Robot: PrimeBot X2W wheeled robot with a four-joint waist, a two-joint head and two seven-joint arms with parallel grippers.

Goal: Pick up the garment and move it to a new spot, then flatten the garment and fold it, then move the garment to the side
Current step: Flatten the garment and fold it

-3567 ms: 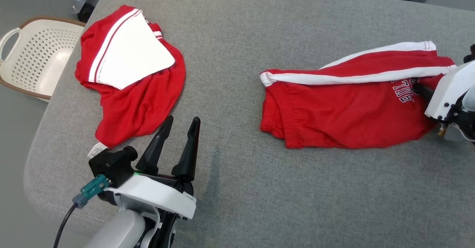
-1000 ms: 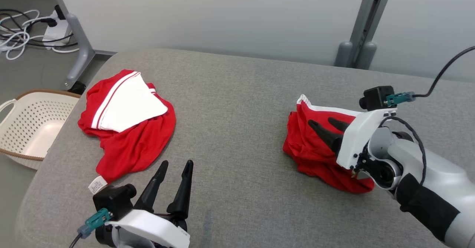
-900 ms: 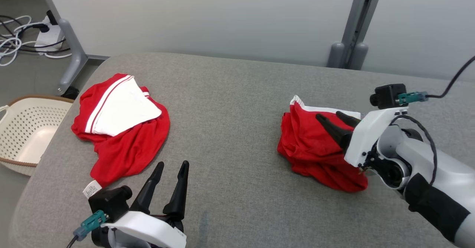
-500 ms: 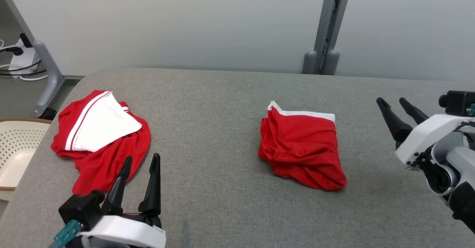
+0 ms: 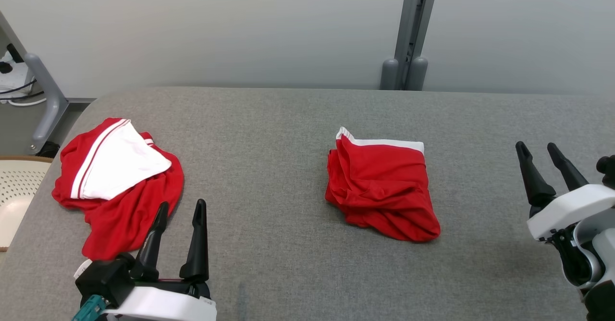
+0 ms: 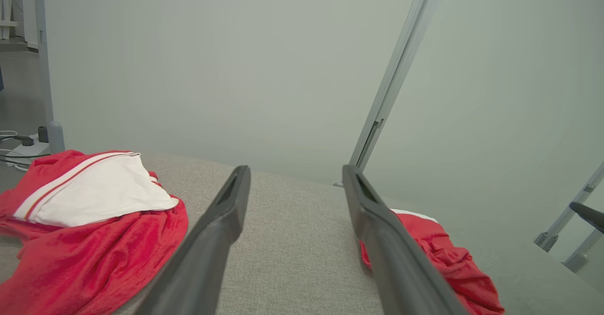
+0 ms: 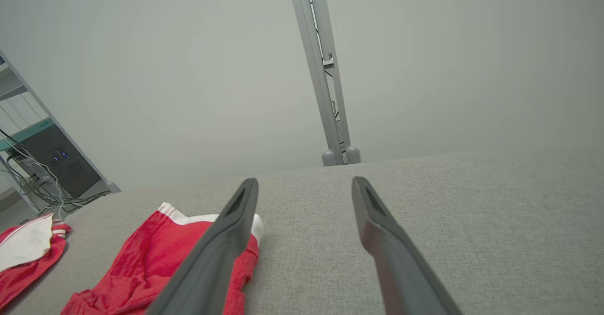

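Folded garment (image 5: 382, 186): compact red bundle, white band along its far edge, just right of centre frame on the grey surface (image 5: 269, 167). Near edge rumpled, layers not square. Nothing touching it.

Change: a few seconds back it lay stretched long, right tool at its end. Later that tool's fingers were on the doubled-over bundle. Now they are off it and well apart from it. The camera has tipped up over the same stretch, so the bundle's drift in frame is not its own.

Right tool (image 5: 535, 145): lower right of frame, fingers spread, empty. Its wrist view puts the bundle low left, past the left finger.

Left tool (image 5: 182, 203): lower left of frame, fingers spread, empty, now still. Tips close by the hem of a second garment (image 5: 115, 177), red with a white panel, crumpled at left of frame.

Basket (image 5: 14, 186): pale, at left frame edge, off the surface.

Reading: fold looks done and released. What probably remains is carrying the bundle to the side. Loose near layers may slip open unless the grip takes the whole stack.
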